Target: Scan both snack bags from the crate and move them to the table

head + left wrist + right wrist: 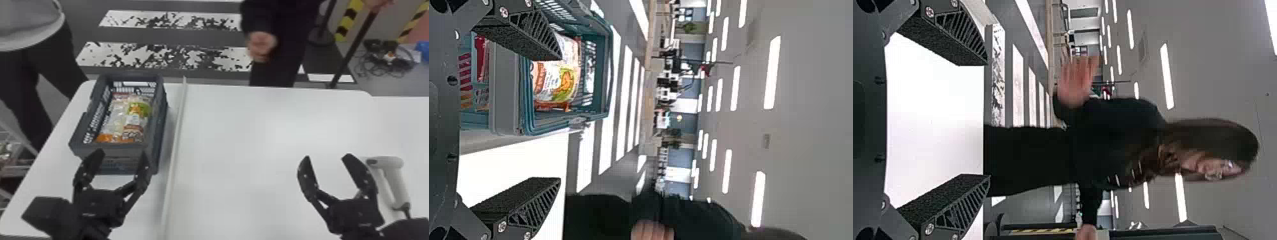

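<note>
In the head view, white floor stripes (172, 54) mottled with black lie toward 11 o'clock. A long, pale strip (175, 153) runs straight from 11 to 7 o'clock. Yellow-and-black striped posts (349, 19) rise toward 2 o'clock, near a dark pole (351, 56) that slants to the floor and a round black base (320, 36). Between 2 and 3 o'clock are tangled black cables (384, 65), with a blue object (424, 51) just beside them. In the left wrist view, bright ceiling lights (772, 72) sit in rows.
</note>
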You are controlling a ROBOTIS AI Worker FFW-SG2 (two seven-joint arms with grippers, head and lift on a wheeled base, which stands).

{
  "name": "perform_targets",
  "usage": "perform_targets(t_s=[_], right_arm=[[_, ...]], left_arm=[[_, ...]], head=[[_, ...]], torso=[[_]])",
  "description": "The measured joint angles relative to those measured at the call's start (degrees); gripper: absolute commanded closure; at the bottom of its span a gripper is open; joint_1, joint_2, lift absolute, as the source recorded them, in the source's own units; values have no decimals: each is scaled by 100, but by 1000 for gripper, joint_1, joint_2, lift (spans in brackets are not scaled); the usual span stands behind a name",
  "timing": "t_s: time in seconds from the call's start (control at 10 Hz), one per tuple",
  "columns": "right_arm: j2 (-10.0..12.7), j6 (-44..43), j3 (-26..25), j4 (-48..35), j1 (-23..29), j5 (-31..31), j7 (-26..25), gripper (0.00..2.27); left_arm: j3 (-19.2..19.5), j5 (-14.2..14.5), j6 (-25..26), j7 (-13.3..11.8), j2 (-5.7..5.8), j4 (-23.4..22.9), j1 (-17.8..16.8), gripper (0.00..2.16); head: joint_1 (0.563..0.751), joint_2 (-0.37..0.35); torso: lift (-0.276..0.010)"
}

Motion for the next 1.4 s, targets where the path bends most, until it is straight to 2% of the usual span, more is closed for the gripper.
perform_targets(t_s=[0.2,0.4,0.5,0.6,0.7,0.9,1.1,1.4], right_arm=[[-4,6,7,0,-3,-3,0,127],[-12,6,-40,-58,34,-23,0,127],[-32,34,-47,-74,32,-26,1,127],[-60,77,-44,-78,4,-26,2,127],[-92,118,-43,-78,-25,-37,3,127],[-113,186,-45,-55,-46,-60,8,127],[-119,200,-61,-8,-60,-78,9,127],[-148,212,-80,44,-84,-107,9,127]], left_arm=[[167,94,1210,-28,-37,-434,-317,140],[361,346,2070,-128,-83,-812,-706,140],[492,456,2534,-95,-88,-966,-956,151],[609,543,2992,-55,-88,-1023,-1271,151],[756,680,3716,-31,-85,-991,-1774,147],[885,791,4752,140,-88,-642,-2592,144],[933,817,5059,233,-92,-203,-3018,147],[1021,819,5265,242,-93,440,-3399,147]], head=[[695,8],[695,5],[695,12],[695,26],[695,38],[695,56],[695,73],[695,92]], torso=[[-87],[-87],[-87],[-87],[-87],[-87],[-87],[-87]])
